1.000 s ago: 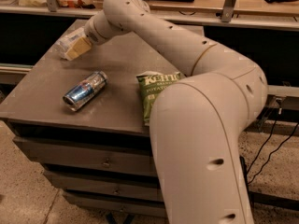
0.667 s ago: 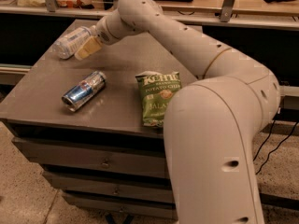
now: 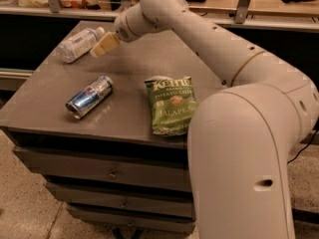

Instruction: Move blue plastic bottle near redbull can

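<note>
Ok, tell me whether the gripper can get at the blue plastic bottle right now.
Probably yes: the gripper sits right beside the cap end of the blue plastic bottle, nothing between them; the redbull can and chip bag lie well clear.

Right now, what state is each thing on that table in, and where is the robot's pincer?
blue plastic bottle: lying on its side at the far left of the table, white cap on.
redbull can: lying on its side near the front, apart from the bottle.
chip bag: lying flat, printed side up.
drawers: shut.
pincer: low over the table, beside the bottle's capped end; contact unclear.
</note>
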`<state>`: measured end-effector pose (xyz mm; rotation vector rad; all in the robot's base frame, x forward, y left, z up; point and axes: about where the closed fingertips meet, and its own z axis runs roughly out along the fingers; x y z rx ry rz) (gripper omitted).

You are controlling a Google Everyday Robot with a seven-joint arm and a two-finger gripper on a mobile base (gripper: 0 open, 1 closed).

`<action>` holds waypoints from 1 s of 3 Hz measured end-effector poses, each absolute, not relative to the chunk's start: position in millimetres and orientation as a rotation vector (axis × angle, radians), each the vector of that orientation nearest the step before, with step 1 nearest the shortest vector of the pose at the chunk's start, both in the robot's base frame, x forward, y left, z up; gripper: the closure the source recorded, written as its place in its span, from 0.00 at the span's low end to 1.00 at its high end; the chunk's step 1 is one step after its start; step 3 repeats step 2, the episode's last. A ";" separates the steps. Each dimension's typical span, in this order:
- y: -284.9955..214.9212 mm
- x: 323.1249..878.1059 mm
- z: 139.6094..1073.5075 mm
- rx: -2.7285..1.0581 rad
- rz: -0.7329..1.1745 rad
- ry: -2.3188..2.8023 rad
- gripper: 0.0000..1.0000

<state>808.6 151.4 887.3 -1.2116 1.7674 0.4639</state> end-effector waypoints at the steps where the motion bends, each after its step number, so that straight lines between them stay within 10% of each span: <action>1: 145.2 815.3 891.7 -1.156 0.476 1.763 0.00; 3: 145.3 815.2 891.6 -1.156 0.477 1.763 0.00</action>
